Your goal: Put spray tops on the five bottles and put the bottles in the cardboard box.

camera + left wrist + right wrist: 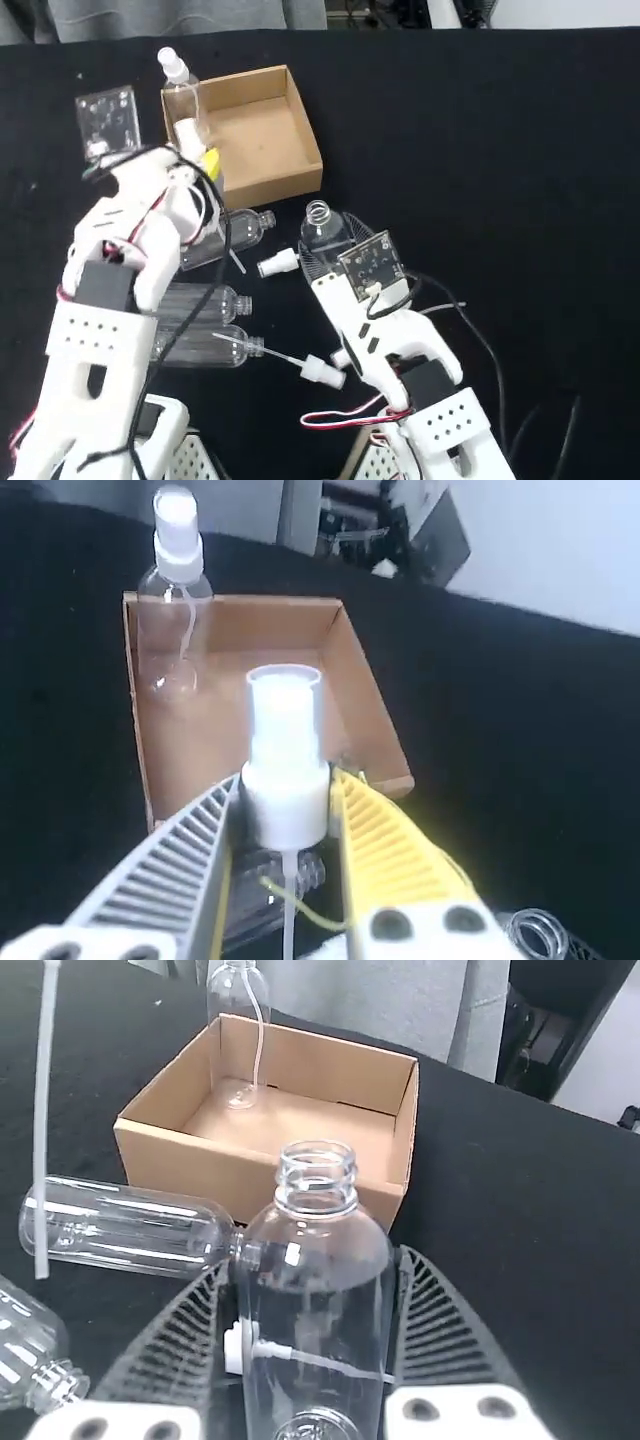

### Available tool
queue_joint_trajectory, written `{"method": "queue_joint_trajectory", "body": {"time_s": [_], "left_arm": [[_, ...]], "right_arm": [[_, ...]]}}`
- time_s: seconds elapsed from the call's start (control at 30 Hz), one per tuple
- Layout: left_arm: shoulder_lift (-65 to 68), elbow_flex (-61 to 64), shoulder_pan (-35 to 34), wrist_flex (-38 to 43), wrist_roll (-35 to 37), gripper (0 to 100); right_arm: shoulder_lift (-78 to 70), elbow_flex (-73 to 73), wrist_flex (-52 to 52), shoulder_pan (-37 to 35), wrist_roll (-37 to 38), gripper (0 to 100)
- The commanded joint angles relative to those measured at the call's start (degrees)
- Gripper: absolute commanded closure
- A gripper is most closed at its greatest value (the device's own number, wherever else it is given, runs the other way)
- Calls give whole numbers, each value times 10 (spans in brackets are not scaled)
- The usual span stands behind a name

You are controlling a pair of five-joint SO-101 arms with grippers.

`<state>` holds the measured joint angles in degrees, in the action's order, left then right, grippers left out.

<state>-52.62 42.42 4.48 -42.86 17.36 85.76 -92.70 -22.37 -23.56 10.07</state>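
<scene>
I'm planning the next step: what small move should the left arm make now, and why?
Probably carry the spray top in the left pincer toward the open bottle, which the right pincer holds upright with its neck bare; the top is by the box, not above that neck.

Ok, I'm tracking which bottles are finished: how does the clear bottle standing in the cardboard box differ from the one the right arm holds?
The boxed clear plastic bottle wears a white spray top; the held clear plastic bottle in the right end effector has a bare threaded neck. The boxed bottle stands in a corner of the brown cardboard box; the held bottle is clamped outside it. Both are clear plastic.
</scene>
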Motion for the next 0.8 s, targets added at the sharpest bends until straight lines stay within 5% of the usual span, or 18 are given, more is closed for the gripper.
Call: {"method": "queue_joint_trajectory", "body": {"time_s": [0.0,0.77], "left_arm": [[-59,17,-7,34,0,970],[-207,85,-51,58,5,970]], "right_arm": [[13,3,11,-11,7,913],[13,-39,11,-120,92,913]]}}
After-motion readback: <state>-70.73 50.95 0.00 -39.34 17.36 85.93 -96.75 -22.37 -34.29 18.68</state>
